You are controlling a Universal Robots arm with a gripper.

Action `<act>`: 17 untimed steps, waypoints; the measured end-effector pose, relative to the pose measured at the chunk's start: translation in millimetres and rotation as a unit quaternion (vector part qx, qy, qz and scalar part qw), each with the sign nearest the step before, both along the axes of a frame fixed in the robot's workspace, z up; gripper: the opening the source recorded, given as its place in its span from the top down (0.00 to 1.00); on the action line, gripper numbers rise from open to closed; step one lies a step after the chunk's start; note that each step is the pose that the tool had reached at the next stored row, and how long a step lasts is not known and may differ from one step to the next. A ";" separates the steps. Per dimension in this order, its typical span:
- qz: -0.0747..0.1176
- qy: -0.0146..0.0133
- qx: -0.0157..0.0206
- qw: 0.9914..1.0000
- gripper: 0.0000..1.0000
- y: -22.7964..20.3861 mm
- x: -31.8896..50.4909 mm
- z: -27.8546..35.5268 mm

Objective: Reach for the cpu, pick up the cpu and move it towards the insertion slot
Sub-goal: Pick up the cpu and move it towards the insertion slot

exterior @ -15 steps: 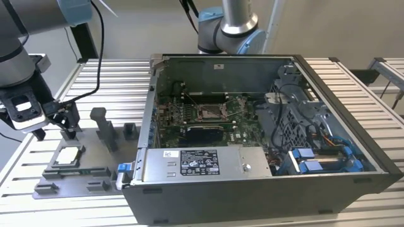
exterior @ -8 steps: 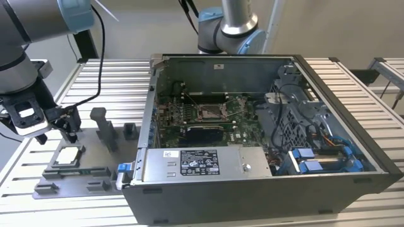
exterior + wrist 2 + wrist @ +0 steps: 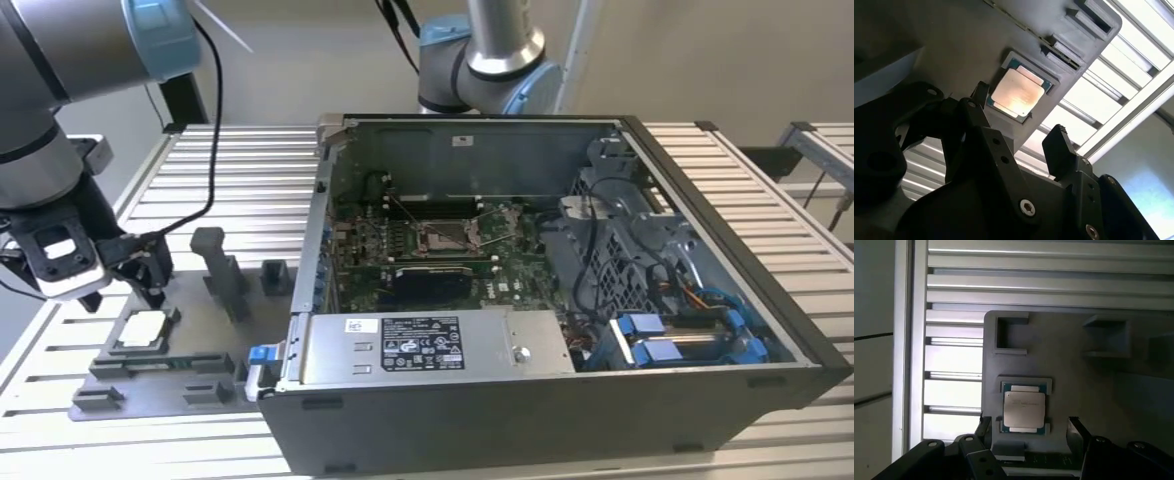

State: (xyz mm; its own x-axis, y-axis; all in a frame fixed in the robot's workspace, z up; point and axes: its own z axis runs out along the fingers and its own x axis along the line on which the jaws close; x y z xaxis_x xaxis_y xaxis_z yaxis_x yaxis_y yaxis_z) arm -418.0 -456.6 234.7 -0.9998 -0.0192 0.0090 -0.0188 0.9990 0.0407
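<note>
- Fingers [image 3: 985, 427] stand wide open and hold nothing. In both wrist views one dark tip sits on each side of the cpu [image 3: 1024, 407], with a gap between each tip and its edges.
- First wrist view: looks squarely down on the cpu, a thin square plate with a silvery-white lid and a narrow green rim. It lies flat in a shallow recess of the grey fixture [image 3: 1069, 370].
- Second wrist view: catches the same cpu [image 3: 1018, 92] at a slant, its lid glowing a warm pale tone, with one finger [image 3: 1060, 145] looming dark in front.
- Exterior view: shows the fingers [image 3: 151, 280] low over the cpu [image 3: 143, 328] at that view's left; whether the tips touch the fixture [image 3: 180, 362] I cannot tell.
- Exterior view: the fixture rests on the slatted desk [image 3: 240, 190], just beside the open case [image 3: 534, 420].
- Slot [image 3: 447, 235]: a square socket with a shiny frame and dark centre, on the green board inside the case, well apart from the cpu.
</note>
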 end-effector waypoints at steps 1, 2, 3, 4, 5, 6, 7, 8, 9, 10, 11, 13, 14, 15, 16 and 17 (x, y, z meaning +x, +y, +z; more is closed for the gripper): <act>0.000 0.000 0.000 1.000 0.00 -0.1 0.0 -1.2; 0.000 0.000 0.000 1.000 0.00 -0.3 0.0 -2.2; 0.000 0.000 0.000 1.000 0.00 -0.5 0.0 -3.4; 0.000 0.000 0.000 1.000 0.00 -0.6 0.0 -4.5; 0.000 0.000 0.000 1.000 0.00 -0.8 0.0 -5.6; 0.000 0.000 0.000 1.000 0.00 -1.2 0.0 -6.8; 0.000 0.000 0.000 1.000 0.00 -1.7 0.0 -8.1; 0.000 0.000 0.000 1.000 0.00 -1.8 0.0 -9.8; 0.000 0.000 0.000 1.000 0.00 -2.0 0.0 -11.7; 0.000 0.000 0.000 1.000 0.00 -2.3 0.0 -13.5; 0.000 0.000 0.000 1.000 0.00 -2.5 0.0 -15.3; 0.000 0.000 0.000 1.000 0.00 -2.8 0.0 -18.2; 0.000 0.000 0.000 1.000 0.00 -2.8 0.0 -19.3; 0.000 0.000 0.000 1.000 0.00 -2.8 0.0 -20.6; 0.000 0.000 0.000 1.000 0.00 -2.8 0.0 -22.3; 0.000 0.000 0.000 1.000 0.00 -2.8 0.0 -24.1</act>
